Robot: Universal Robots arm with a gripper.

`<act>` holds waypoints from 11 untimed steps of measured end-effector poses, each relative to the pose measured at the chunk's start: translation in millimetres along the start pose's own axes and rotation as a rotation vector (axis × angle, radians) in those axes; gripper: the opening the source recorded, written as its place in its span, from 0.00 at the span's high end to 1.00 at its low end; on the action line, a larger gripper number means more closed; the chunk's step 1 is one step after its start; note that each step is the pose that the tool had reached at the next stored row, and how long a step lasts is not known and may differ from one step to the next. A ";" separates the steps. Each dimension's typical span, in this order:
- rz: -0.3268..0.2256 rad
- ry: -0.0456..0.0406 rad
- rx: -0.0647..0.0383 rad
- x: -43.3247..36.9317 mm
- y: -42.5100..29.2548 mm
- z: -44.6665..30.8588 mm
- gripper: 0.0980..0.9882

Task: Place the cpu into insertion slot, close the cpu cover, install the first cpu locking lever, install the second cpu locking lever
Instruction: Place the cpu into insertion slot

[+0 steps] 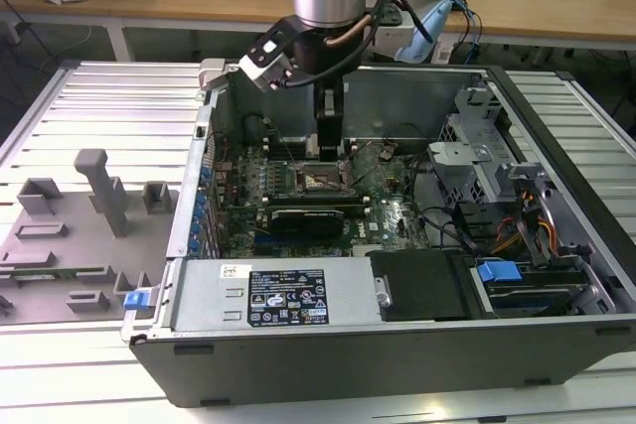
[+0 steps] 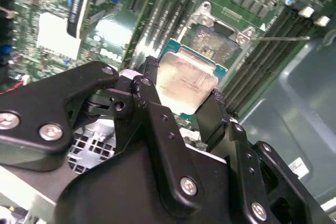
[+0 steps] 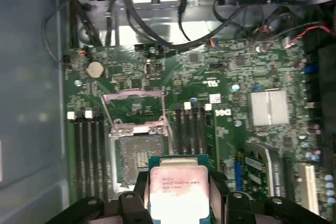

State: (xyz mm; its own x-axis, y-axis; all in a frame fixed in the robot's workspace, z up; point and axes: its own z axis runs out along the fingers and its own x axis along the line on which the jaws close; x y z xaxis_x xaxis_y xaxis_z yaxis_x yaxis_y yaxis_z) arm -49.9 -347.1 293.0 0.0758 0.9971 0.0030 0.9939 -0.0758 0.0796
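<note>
The black jaws sit closest in both wrist views, clamped on two opposite edges of the cpu [image 3: 177, 190] and holding it flat, metal top up and apparently clear of the green board. Being square, it has no real long axis. In the first wrist view its edges look roughly parallel to those of the insertion slot [image 3: 137, 156], which lies just beyond it with its contact field bare. The cpu cover [image 3: 134, 94] stands swung back. By my judgement nothing is finished yet — seating, cover and both levers are all left.
</note>
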 end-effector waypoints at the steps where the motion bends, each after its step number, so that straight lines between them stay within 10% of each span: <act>1: 0.001 0.0075 0.001 0.0 0.0 0.3 0.50; 11: -0.045 0.0222 0.002 5.7 -2.0 19.3 0.50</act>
State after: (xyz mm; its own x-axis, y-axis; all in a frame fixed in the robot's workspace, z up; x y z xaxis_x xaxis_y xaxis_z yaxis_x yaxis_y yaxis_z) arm -49.9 -341.3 273.6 0.0289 0.9994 0.0215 0.9965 -0.0305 0.0782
